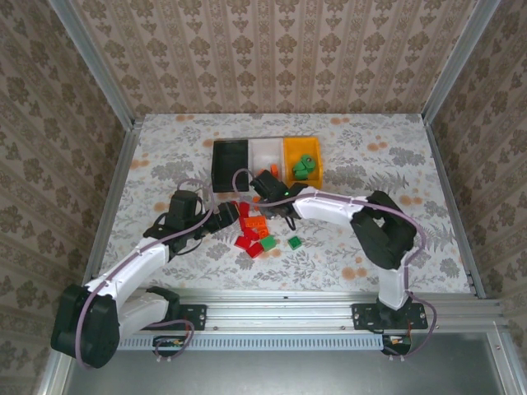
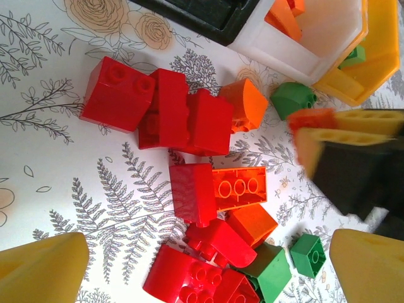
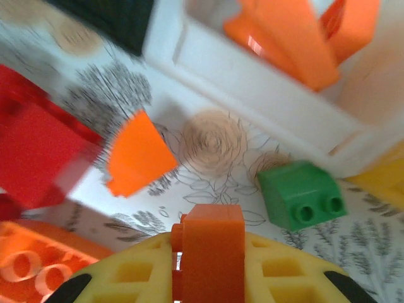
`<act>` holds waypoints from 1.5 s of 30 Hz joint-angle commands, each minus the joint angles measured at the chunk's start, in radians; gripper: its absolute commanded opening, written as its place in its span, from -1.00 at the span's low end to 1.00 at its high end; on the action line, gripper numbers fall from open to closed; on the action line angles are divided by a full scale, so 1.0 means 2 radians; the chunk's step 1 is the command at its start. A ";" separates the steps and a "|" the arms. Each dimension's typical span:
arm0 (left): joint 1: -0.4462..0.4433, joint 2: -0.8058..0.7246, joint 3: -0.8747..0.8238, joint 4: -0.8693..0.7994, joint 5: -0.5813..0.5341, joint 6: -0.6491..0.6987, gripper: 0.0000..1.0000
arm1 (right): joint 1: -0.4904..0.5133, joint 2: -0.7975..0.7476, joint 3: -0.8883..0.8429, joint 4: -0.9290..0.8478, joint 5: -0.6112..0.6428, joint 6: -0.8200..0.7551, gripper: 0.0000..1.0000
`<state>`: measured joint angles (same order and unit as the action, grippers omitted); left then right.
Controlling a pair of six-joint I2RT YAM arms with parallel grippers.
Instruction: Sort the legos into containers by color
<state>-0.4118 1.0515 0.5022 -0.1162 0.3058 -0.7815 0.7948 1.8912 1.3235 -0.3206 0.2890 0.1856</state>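
Note:
Red, orange and green legos [image 1: 254, 234] lie in a loose pile in front of the containers, a joined row of a black bin [image 1: 229, 164], a white bin [image 1: 265, 151] and an orange-yellow bin [image 1: 303, 146]. My right gripper [image 3: 208, 268] is shut on a small orange brick [image 3: 213, 230], just in front of the white bin [image 3: 265, 82], which holds orange bricks [image 3: 284, 38]. A green brick [image 3: 302, 194] and an orange one [image 3: 136, 154] lie on the table below it. My left gripper [image 2: 208, 271] stands open over the pile's red bricks [image 2: 189, 189], holding nothing.
Green bricks [image 1: 303, 167] lie in the orange-yellow bin. A single green brick [image 1: 294, 242] lies to the right of the pile. The floral table is walled by metal rails and patterned panels. The right gripper [image 2: 344, 136] hangs close to the left one, at the pile's far right.

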 commanded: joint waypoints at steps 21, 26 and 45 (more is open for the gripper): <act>0.074 -0.032 0.009 -0.061 0.022 0.050 1.00 | -0.090 0.171 0.311 -0.087 -0.016 -0.008 -0.17; 0.074 -0.023 0.015 -0.054 0.037 0.043 0.99 | -0.068 0.094 0.244 -0.066 0.008 0.002 -0.15; 0.022 -0.034 -0.011 -0.020 0.019 0.010 1.00 | -0.014 0.056 0.050 0.035 -0.082 0.248 0.13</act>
<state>-0.3565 1.0031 0.4854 -0.1719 0.3637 -0.7418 0.7696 1.9701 1.4307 -0.3058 0.1585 0.5709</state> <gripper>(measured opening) 0.997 0.564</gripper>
